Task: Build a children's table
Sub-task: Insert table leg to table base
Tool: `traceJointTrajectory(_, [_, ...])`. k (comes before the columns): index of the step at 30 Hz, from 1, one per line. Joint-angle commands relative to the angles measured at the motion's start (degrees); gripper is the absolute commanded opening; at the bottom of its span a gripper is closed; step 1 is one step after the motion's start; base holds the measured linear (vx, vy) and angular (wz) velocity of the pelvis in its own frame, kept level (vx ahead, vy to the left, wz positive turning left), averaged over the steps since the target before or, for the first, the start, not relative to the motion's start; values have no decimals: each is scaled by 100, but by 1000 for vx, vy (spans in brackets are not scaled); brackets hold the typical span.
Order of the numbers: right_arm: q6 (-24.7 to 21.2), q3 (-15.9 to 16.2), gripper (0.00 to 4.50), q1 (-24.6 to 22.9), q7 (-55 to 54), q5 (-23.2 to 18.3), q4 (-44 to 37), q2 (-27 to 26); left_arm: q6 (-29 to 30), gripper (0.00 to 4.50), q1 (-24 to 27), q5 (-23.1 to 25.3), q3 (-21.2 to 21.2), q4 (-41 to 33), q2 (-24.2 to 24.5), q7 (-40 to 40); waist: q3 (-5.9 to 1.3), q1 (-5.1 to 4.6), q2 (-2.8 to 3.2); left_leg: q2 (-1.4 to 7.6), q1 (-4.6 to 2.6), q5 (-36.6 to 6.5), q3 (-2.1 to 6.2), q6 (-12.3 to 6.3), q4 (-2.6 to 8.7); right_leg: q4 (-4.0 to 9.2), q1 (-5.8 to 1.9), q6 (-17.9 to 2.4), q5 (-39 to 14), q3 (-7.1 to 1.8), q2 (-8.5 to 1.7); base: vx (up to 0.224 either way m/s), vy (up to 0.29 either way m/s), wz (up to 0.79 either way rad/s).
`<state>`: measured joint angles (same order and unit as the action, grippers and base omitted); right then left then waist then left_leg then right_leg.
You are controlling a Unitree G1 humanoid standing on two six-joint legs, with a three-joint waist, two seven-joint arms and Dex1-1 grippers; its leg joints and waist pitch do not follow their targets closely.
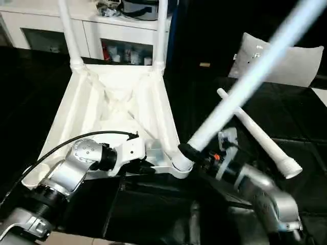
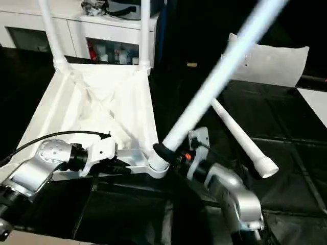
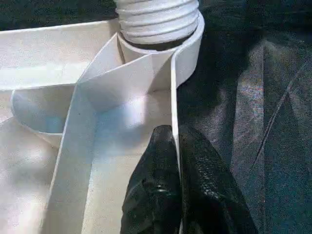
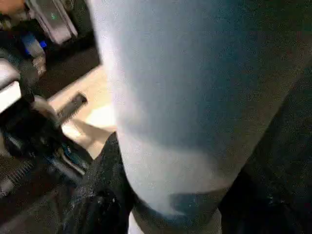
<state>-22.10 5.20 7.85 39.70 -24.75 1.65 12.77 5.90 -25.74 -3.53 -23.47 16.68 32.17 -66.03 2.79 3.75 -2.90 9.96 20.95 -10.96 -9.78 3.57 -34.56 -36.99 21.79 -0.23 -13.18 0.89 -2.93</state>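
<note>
There is one table top (image 1: 117, 109), white, lying upside down on the dark floor (image 1: 265, 138) so that its crossed ribs face up. Four legs can be counted. Two legs (image 1: 69, 30) stand upright in the two far corner sockets, the second (image 1: 162, 30) beside the first. The third leg (image 1: 255, 69) is slanted, with its lower end at the near right corner socket (image 1: 179, 166) of the top; in the left wrist view its threaded end (image 3: 158, 19) sits in the round socket. The fourth leg (image 1: 258, 135) lies loose on the floor to the right of the top, well apart from it, and its wide end points toward the robot.

The left gripper (image 3: 175, 180) is clenched on the thin side wall of the top near that same corner, one black finger (image 3: 153, 190) on each side of the wall. The right gripper (image 1: 190, 151) grasps the slanted leg near its lower end; in the right wrist view the leg passes between its black fingers (image 4: 97, 204).

Around: a white-grey cushion (image 1: 278, 64) lies on the floor behind the loose leg. A white cabinet (image 1: 97, 33) stands behind the top, with small things on its shelf and some objects on top. A black cable (image 1: 66, 145) runs along the left forearm. The slanted leg hides part of the cushion and part of the loose leg.
</note>
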Motion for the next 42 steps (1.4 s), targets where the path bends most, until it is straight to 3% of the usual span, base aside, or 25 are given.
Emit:
traceJointTrajectory(1, [-90, 269, 190, -222, -68, 441, 252, 173, -112, 0, -206, -39, 165, -70, -103, 79, -272, -16, 97, 304, -95, -1466, 102, 239, 481, 542, -140, -1018, -1258, -246, -465, 0, 0, 0])
traceJointTrajectory(2, [153, 406, 190, -250, -7, 650, 278, 273, -123, 0, -227, -17, 171, -38, -117, 78, -273, -12, 102, 309, -99, -1481, 102, 243, 481, 547, -135, -993, -1298, -245, -463, 0, 0, 0])
traceJointTrajectory(5, [311, 585, 190, -236, 49, 860, 404, 392, -146, 0, -223, 25, 152, -25, -102, 58, -275, -16, 102, 309, -89, -1441, 104, 221, 484, 541, -139, -1004, -1193, -247, -461, 0, 0, 0])
traceJointTrajectory(10, [389, 913, 190, -45, 223, 1150, 592, 544, -206, 0, -212, 104, 88, -38, -19, -43, -249, -44, 85, 311, -90, -1700, 122, 226, 502, 573, -117, -939, -1627, -249, -464, 0, 0, 0])
traceJointTrajectory(11, [365, 987, 190, 18, 291, 1198, 640, 576, -223, 0, -222, 121, 69, -38, 1, -78, -241, -59, 57, 311, -97, -1763, 117, 221, 502, 592, -101, -916, -1732, -254, -467, 0, 0, 0])
traceJointTrajectory(14, [316, 1178, 190, 171, 500, 1287, 754, 668, -290, 0, -267, 159, 25, -21, 42, -188, -230, -78, 64, 316, -103, -1857, 132, 236, 515, 596, -82, -859, -1832, -255, -460, 0, 0, 0])
traceJointTrajectory(16, [208, 1357, 190, 287, 750, 1326, 829, 769, -371, 0, -333, 190, -12, 14, 64, -299, -201, -87, 36, 315, -99, -1898, 130, 223, 522, 602, -66, -855, -1827, -259, -454, 0, 0, 0])
traceJointTrajectory(23, [-46, 1748, 190, 500, 1399, 1349, 972, 932, -636, 0, -774, 284, -75, 438, -7, -544, -165, -75, -7, 310, -106, -1671, 105, 88, 524, 590, -69, -945, -1378, -266, -446, 0, 0, 0])
traceJointTrajectory(30, [-56, 1707, 190, 601, 1315, 1299, 1073, 758, -693, 0, -972, 403, 24, 712, 4, -436, -154, -97, -13, 340, -92, -1804, 135, 175, 566, 598, -79, -962, -1532, -252, -479, 0, 0, 0])
traceJointTrajectory(34, [57, 1487, 190, 602, 817, 1375, 1201, 471, -355, 0, -643, 397, 155, 363, 130, -160, -158, -152, 11, 345, -86, -1920, 149, 250, 586, 594, -72, -1016, -1633, -251, -487, 0, 0, 0])
traceJointTrajectory(35, [76, 1428, 190, 604, 691, 1394, 1237, 414, -266, 0, -558, 387, 197, 261, 143, -98, -141, -204, 11, 340, -82, -2103, 160, 283, 591, 619, -57, -971, -1948, -251, -491, 0, 0, 0])
traceJointTrajectory(39, [111, 1119, 190, 628, -8, 1492, 1360, 150, 798, 0, 248, 233, 546, -933, 159, 434, -102, -284, 29, 329, -94, -2619, 221, 379, 614, 707, 5, -748, -2989, -246, -509, 0, 0, 0])
traceJointTrajectory(42, [89, 986, 190, 667, -262, 1505, 1425, 38, 1395, 0, 638, 189, 635, -1630, 98, 697, -120, -390, 31, 336, -70, -2711, 262, 393, 633, 725, 0, -668, -3138, -236, -504, 0, 0, 0])
